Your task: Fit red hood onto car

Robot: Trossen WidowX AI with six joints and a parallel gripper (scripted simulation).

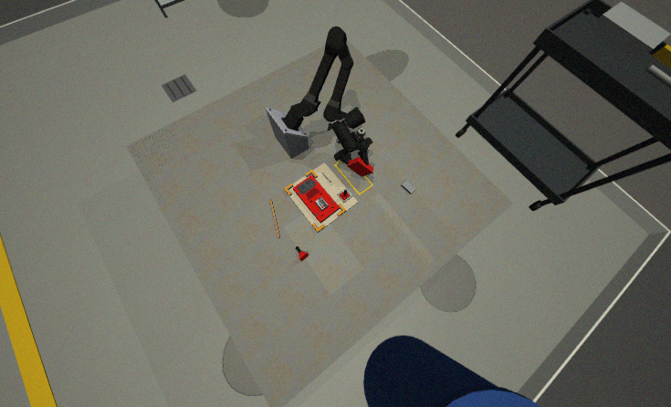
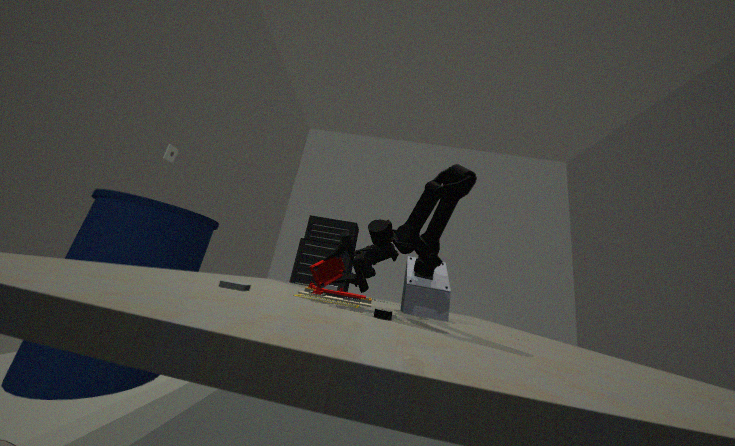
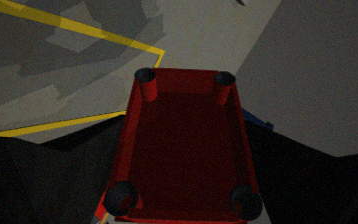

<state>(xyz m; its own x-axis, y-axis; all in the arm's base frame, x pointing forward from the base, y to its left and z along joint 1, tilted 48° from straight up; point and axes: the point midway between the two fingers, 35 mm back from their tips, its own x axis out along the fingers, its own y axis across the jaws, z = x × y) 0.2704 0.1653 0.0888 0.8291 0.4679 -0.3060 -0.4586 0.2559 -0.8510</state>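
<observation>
The red hood [image 1: 361,167] [image 2: 326,272] [image 3: 190,145] is off the table, steeply tilted. In the wrist view its hollow underside and corner bosses face the camera. My gripper [image 1: 353,160] [image 2: 334,272] [image 3: 184,124] is shut on it, with one black finger at each long side. The hood hangs over one end of the yellow outline [image 1: 348,179] [image 3: 130,42], beside the jig. The red chassis [image 1: 329,213] [image 2: 348,294] sits in the cream jig [image 1: 335,188] between orange corner brackets, with the engine block [image 1: 321,203] on its deck. The pegs are too small to make out clearly.
A small red piece with a black knob [image 1: 344,194] stands on the jig's near-hood side. An orange stick [image 1: 275,218], a red-and-black item [image 1: 301,254] and a grey block [image 1: 408,186] [image 2: 234,285] lie around the jig. A small black block [image 2: 382,314] lies on the table.
</observation>
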